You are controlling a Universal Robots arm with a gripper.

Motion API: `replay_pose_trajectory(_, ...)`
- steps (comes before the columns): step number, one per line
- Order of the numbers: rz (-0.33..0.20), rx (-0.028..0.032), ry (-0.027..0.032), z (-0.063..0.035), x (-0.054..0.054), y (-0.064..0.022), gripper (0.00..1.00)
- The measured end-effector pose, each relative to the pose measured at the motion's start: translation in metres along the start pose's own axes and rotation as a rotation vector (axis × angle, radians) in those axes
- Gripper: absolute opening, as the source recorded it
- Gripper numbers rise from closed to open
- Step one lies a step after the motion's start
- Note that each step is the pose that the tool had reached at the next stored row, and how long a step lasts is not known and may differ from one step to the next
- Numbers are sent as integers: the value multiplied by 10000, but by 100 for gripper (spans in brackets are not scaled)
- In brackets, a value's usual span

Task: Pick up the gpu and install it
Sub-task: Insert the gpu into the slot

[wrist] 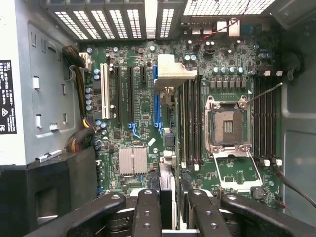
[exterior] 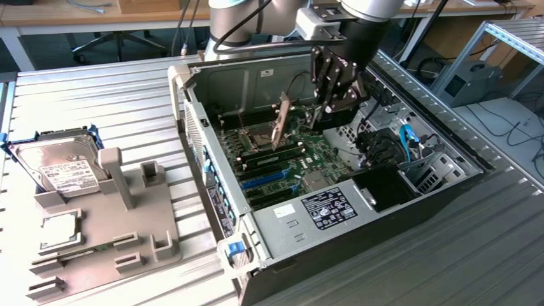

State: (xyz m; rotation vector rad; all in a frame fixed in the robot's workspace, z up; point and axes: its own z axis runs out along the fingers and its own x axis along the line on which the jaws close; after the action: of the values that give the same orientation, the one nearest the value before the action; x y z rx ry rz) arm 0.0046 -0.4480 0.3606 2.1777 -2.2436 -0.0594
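My gripper (exterior: 332,115) hangs inside the open computer case (exterior: 191,95), over the motherboard (exterior: 281,162). It is shut on the gpu (wrist: 168,185), which I see edge-on as a thin dark card running away from the fingers (wrist: 148,212). Its silver bracket (wrist: 173,74) is at the far end, toward the vented rear wall. The card hovers well above the board, roughly in line with the blue slot (wrist: 157,98). In the exterior view the gpu (exterior: 279,122) shows as a thin upright strip at the left of the gripper.
Memory sticks (wrist: 190,118) and the CPU socket (wrist: 227,126) lie beside the card's line. A labelled power supply (exterior: 327,207) closes the case's near end. At the exterior view's left, a hard drive (exterior: 55,162) stands in a grey fixture (exterior: 127,223) on the slatted table.
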Motion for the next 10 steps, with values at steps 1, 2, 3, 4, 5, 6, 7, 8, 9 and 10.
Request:
replay_pose_trajectory(1,0,0,0,1,3,4,27)
replay_pose_trajectory(2,0,0,0,3,7,8,27)
replay_pose_trajectory(3,-1,0,0,6,10,11,27)
replay_pose_trajectory(4,-1,0,0,9,12,13,27)
replay_pose_trajectory(5,-1,0,1,12,14,14,27)
replay_pose_trajectory(6,0,0,1,15,16,16,27)
replay_pose_trajectory(7,0,0,1,21,18,19,27)
replay_pose_trajectory(8,0,0,2,28,20,22,27)
replay_pose_trajectory(9,0,0,1,36,21,23,27)
replay_pose_trajectory(10,1,0,1,42,23,26,27)
